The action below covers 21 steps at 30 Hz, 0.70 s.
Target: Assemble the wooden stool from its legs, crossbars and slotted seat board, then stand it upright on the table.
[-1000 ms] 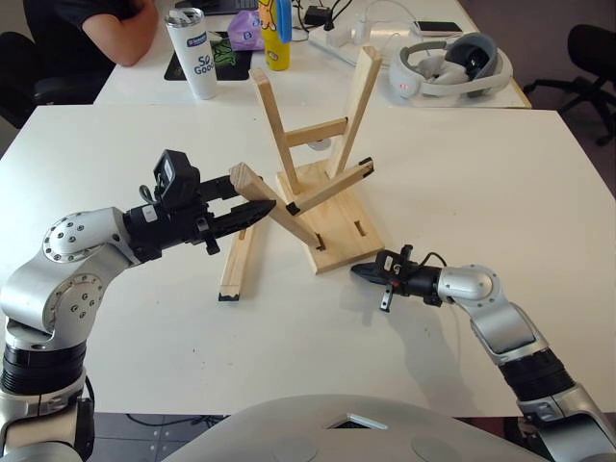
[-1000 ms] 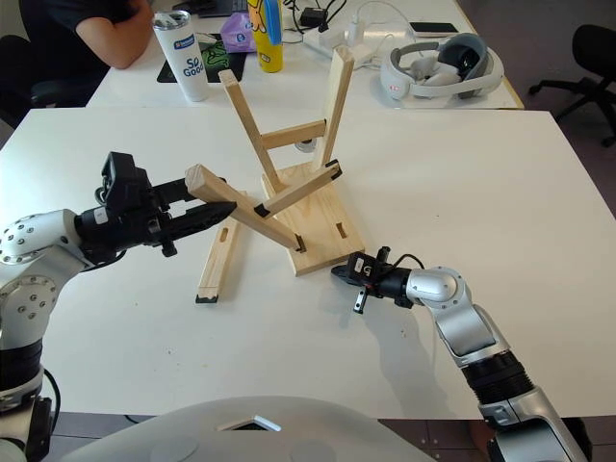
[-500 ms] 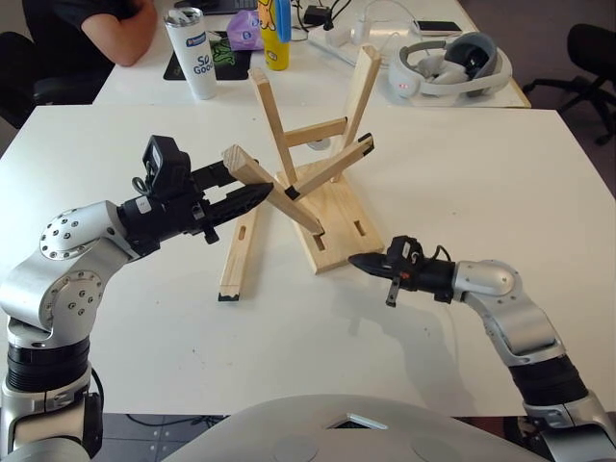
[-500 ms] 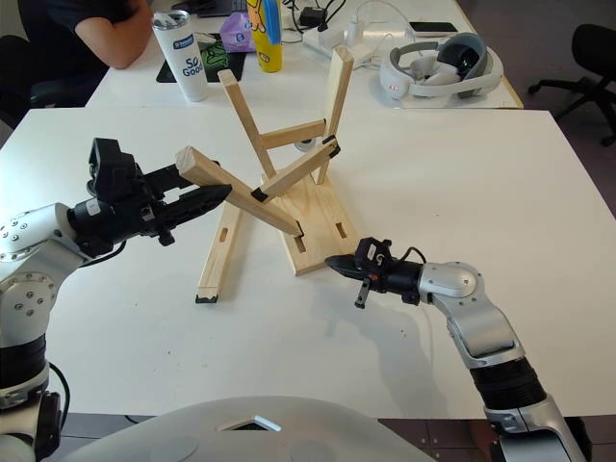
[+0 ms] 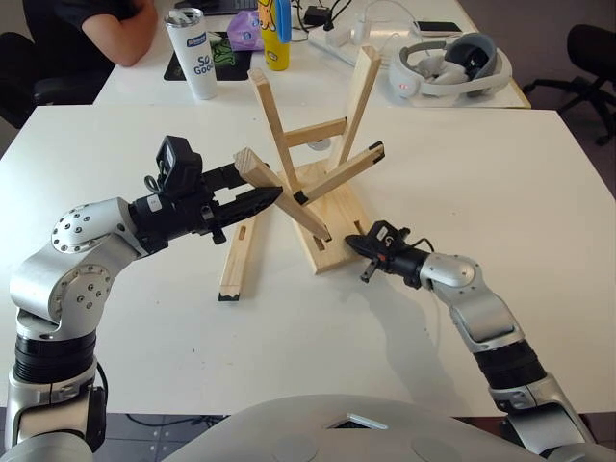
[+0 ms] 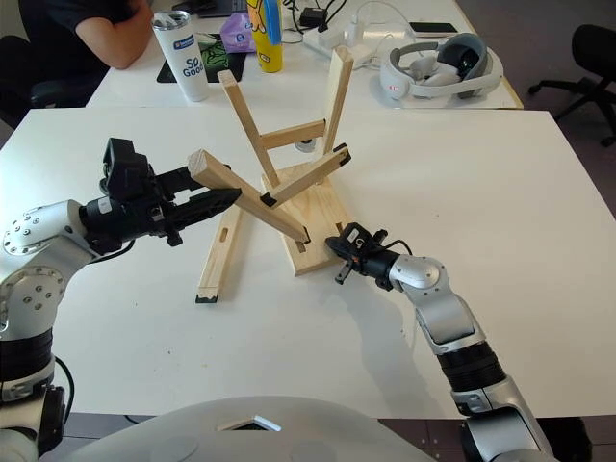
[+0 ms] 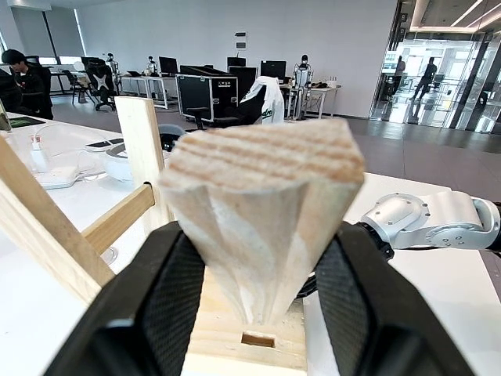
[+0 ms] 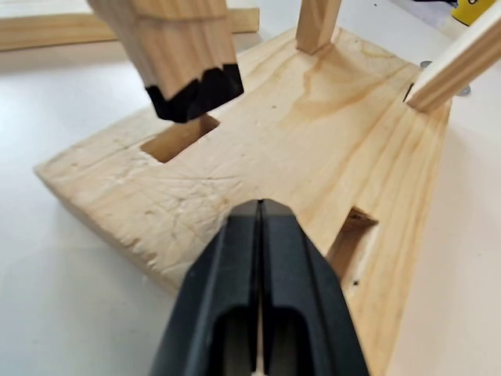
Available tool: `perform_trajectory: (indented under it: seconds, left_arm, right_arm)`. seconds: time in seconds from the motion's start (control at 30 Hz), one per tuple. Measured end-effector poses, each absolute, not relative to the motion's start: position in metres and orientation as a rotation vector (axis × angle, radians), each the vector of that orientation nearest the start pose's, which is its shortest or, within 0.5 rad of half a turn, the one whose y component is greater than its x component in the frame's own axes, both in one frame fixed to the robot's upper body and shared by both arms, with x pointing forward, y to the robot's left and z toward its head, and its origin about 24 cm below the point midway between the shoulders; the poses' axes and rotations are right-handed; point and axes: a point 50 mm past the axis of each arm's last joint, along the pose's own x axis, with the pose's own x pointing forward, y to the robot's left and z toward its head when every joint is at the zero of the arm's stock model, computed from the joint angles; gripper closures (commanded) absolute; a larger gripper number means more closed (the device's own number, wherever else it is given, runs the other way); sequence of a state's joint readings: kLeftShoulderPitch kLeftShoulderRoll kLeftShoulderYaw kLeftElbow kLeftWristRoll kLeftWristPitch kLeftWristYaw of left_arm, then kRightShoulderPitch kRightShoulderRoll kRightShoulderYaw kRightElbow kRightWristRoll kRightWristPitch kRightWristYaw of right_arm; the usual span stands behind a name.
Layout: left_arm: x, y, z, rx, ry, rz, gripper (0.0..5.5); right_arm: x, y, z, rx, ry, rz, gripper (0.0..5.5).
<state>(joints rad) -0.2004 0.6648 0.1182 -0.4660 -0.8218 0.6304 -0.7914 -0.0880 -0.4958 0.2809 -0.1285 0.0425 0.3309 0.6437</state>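
The right pincer (image 5: 354, 243) has come in from the near right and now sits at the near edge of the seat board (image 5: 344, 219), clenched on nothing, its tip over the wood between the two near slots. This looks meant to pin the board down. In the same moment the left pincer (image 5: 255, 193) has shifted the leg (image 5: 303, 217) it grasps, so the black tip (image 8: 196, 92) hangs just above the open slot (image 8: 174, 137) but is not yet in it. The left arm reaches across from the left, holding the leg slanted down to the right, its crossbar (image 5: 337, 173) rising to the far right. The board lies mid-bench, two upright legs (image 5: 270, 125) already set in its far side. A spare leg (image 5: 236, 260) lies flat on the bench (image 5: 144, 337), just left of the board.
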Motion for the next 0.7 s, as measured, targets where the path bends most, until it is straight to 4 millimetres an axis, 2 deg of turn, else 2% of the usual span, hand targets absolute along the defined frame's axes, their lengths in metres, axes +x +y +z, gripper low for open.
perform_trajectory:
  seconds: [0.7]
  left_arm:
    - [0.230, 0.176, 0.166, 0.018, 0.096, -1.077, 3.46]
  right_arm:
    - [0.242, -0.147, 0.046, -0.471, 0.364, 0.864, 5.50]
